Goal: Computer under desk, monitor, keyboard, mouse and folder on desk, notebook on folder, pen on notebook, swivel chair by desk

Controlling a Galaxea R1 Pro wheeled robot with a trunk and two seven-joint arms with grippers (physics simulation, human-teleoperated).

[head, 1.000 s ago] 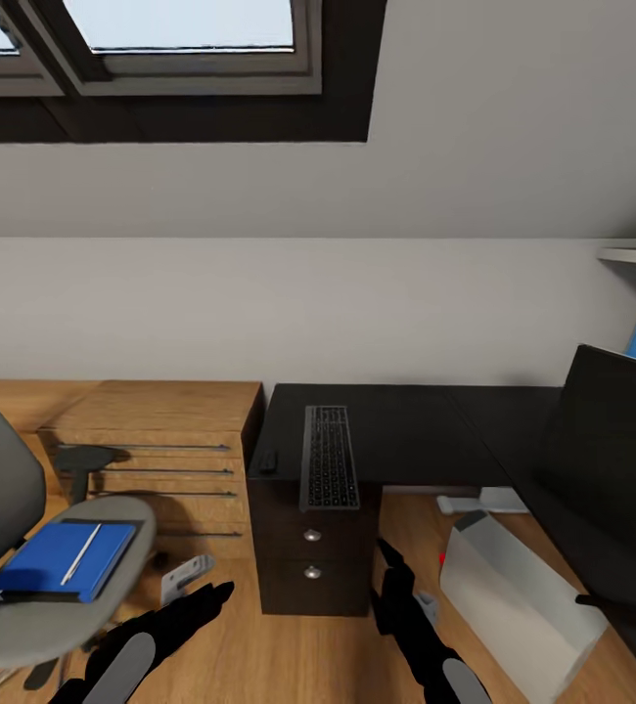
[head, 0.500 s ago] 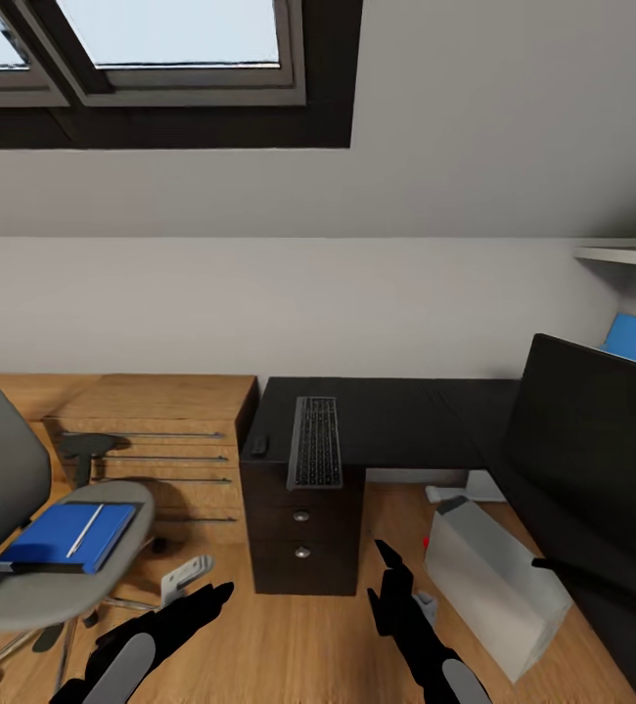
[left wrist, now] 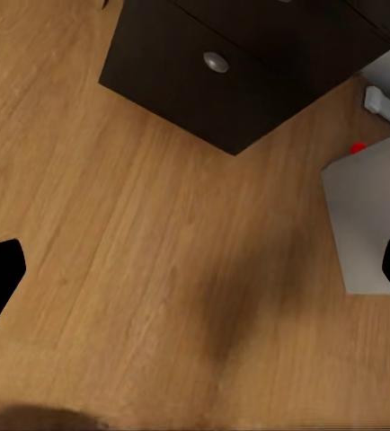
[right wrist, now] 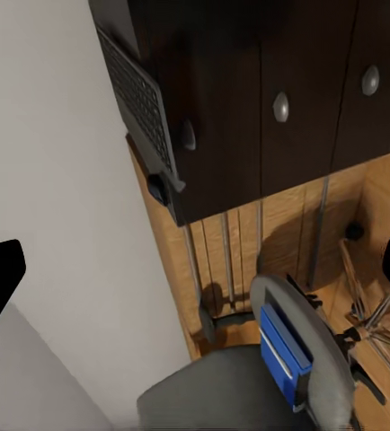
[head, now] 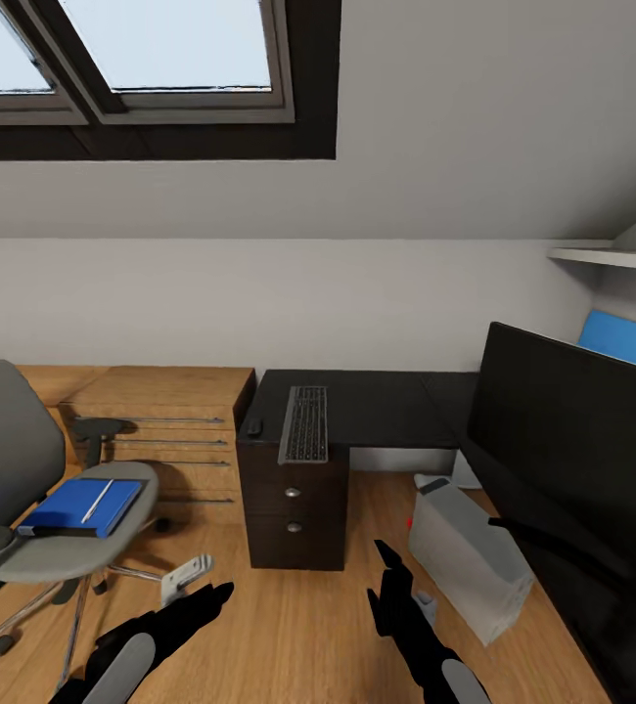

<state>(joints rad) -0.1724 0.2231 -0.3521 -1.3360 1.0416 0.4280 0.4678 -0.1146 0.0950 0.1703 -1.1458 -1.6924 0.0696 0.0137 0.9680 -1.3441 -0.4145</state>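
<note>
The black desk (head: 386, 406) stands ahead with the keyboard (head: 304, 423) lying over its drawer unit (head: 294, 513) and the tiny mouse (head: 254, 426) beside it. To the right, the wide black monitor (head: 563, 440) rises on the desk, and the grey computer (head: 465, 557) sits on the floor below it. On the left is the swivel chair (head: 24, 489), with the blue folder (head: 78, 506) on its seat and the pen (head: 98, 500) on top. I cannot make out the notebook. Both grippers hang low over the floor, left (head: 196, 606) and right (head: 388, 582), each open and empty (left wrist: 195, 274) (right wrist: 195, 274).
A light-wood drawer chest (head: 161, 420) stands between the chair and the desk. The small grey object (head: 186, 577) by the chair base is part of my left gripper. A blue wall panel (head: 626, 339) and a white shelf (head: 612, 257) are behind the monitor. Wood floor lies in front.
The camera has drawn back and turned, so desk, chair and computer look smaller and more of the monitor shows. The arms keep the same pose; nothing on desk or chair moved.
</note>
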